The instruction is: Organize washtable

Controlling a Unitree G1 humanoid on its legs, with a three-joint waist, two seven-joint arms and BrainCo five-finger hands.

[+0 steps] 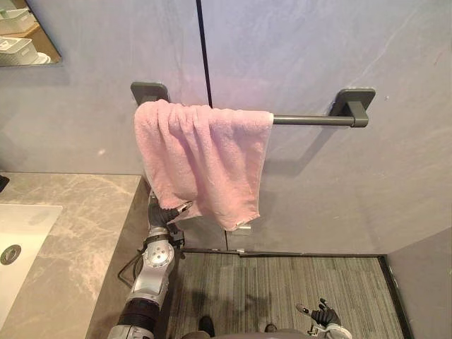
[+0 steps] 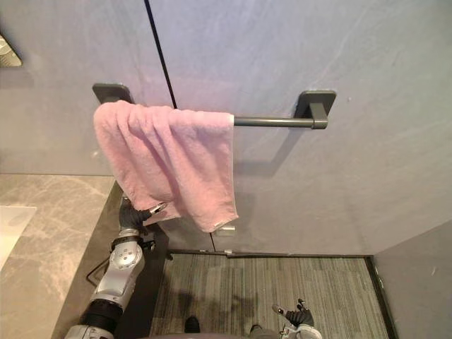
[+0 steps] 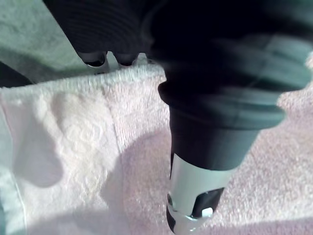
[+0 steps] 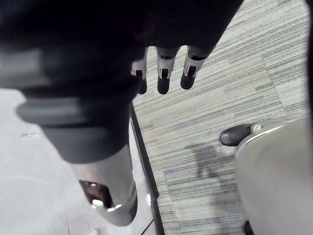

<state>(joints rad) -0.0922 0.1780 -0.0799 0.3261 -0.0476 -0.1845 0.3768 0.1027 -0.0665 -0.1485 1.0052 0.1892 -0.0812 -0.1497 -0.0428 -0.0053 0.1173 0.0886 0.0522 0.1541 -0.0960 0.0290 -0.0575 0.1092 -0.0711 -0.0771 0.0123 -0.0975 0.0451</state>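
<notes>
The silver-grey left arm (image 1: 152, 272) rises from the lower left of the frame, with its dark-covered left hand (image 1: 166, 214) raised to centre-left. The right hand (image 1: 321, 314) hangs low at the lower right edge, its dark-tipped fingers (image 4: 164, 81) loosely straight and holding nothing.

A grey stone-look wall (image 1: 318, 42) stands ahead, split by a thin dark vertical seam (image 1: 204, 49). A mirror (image 1: 32, 25) corner shows at the upper left, with white baskets (image 1: 15, 51) reflected in it. Below lies a grey striped floor (image 1: 296, 289).
</notes>
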